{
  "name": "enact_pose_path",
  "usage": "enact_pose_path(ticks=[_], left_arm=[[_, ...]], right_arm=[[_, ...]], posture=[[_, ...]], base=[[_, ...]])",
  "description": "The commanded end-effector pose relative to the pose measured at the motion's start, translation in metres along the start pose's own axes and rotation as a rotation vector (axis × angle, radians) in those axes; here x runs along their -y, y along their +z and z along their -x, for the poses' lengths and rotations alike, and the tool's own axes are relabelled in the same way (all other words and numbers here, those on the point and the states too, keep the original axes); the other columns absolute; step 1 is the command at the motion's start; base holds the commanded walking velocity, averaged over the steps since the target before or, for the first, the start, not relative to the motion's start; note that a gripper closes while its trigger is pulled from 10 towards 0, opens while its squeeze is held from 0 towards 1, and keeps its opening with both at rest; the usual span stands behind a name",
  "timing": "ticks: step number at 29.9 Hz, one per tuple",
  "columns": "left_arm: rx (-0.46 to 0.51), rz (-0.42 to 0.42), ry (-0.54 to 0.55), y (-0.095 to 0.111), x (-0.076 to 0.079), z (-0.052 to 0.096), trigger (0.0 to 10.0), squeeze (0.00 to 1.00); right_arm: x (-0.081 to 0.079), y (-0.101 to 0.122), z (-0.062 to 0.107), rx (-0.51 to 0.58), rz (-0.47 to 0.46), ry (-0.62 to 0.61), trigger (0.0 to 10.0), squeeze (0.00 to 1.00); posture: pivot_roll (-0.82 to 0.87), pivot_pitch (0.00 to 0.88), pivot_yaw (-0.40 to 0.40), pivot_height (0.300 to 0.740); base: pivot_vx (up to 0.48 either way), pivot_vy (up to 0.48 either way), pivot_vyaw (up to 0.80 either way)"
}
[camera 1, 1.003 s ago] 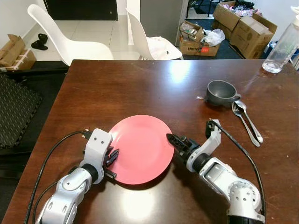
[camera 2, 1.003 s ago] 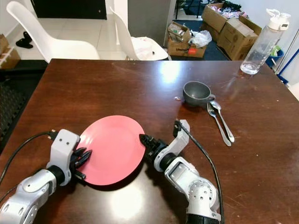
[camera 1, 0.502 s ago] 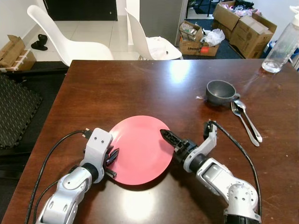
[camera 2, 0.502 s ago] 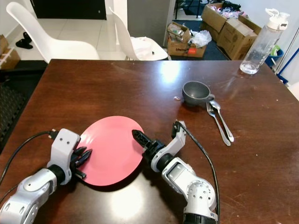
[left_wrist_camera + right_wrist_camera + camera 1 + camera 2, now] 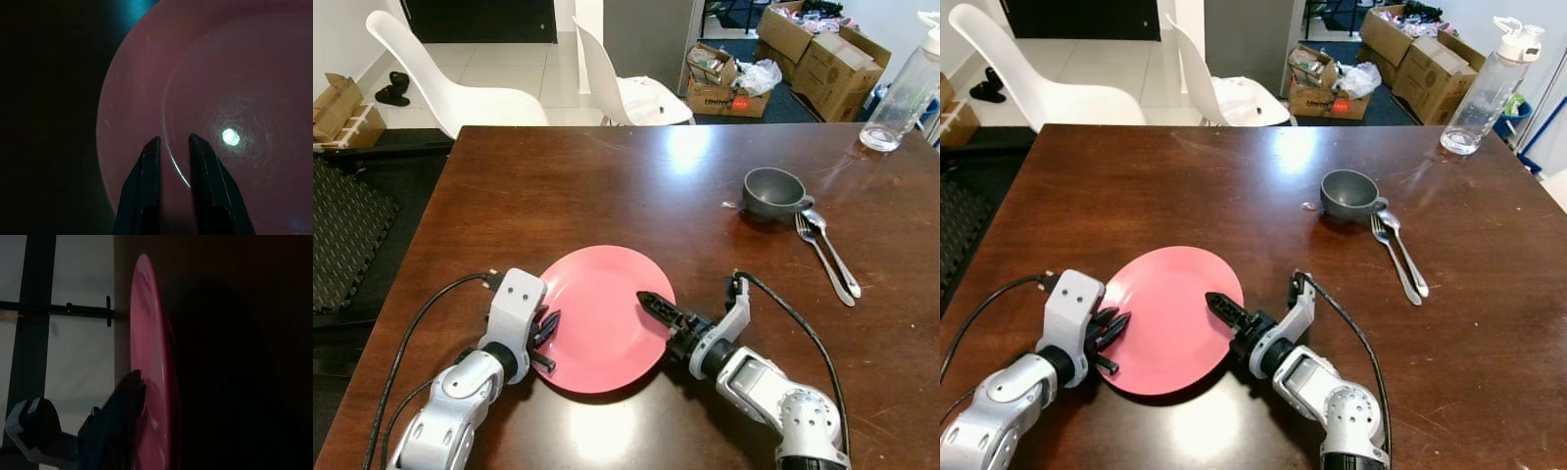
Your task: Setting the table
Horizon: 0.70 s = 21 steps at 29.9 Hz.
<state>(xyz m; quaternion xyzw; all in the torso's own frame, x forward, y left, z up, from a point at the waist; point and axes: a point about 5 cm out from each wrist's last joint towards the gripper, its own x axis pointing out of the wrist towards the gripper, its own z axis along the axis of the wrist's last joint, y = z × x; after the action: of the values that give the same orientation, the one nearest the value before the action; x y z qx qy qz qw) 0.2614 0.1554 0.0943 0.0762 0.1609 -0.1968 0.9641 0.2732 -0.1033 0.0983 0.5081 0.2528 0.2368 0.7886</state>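
Left wrist view has the left gripper [image 5: 173, 142] with a narrow gap between its jaws, poised over the near-left rim of the round pink plate [image 5: 597, 318]. From the opposite side, the right gripper [image 5: 651, 304] reaches over the plate's right edge; whether its jaws are parted cannot be told. The plate lies flat on the dark brown wooden table [image 5: 607, 186]. Well apart, far right, sit a grey cup [image 5: 773, 192], a steel fork [image 5: 820, 257] and spoon [image 5: 830, 250].
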Motion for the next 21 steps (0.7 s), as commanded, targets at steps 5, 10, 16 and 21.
enact_pose_path(ticks=[5, 10, 16, 21], left_arm=[[-0.132, 0.04, -0.007, -0.03, 0.004, 0.003, 10.0, 0.0], [-0.129, 0.043, -0.008, -0.03, 0.005, 0.003, 10.0, 0.0], [-0.075, 0.073, -0.014, -0.02, 0.004, 0.001, 10.0, 0.0], [0.042, 0.14, -0.019, 0.001, 0.001, 0.0, 10.0, 0.0]], right_arm=[[0.001, -0.014, -0.003, -0.044, -0.014, 0.035, 0.0, 0.0], [-0.002, -0.014, -0.001, -0.034, -0.003, 0.064, 0.0, 0.0], [-0.005, -0.013, 0.001, -0.017, 0.008, 0.089, 0.0, 0.0], [-0.011, -0.008, 0.002, 0.017, 0.094, 0.11, 0.0, 0.0]], posture=[[-0.04, 0.089, 0.047, 0.74], [-0.04, 0.089, 0.047, 0.74], [-0.05, 0.083, 0.047, 0.74], [-0.05, 0.077, 0.049, 0.74]], base=[[0.0, 0.0, 0.0], [0.0, 0.0, 0.0], [0.0, 0.0, 0.0], [0.0, 0.0, 0.0]])
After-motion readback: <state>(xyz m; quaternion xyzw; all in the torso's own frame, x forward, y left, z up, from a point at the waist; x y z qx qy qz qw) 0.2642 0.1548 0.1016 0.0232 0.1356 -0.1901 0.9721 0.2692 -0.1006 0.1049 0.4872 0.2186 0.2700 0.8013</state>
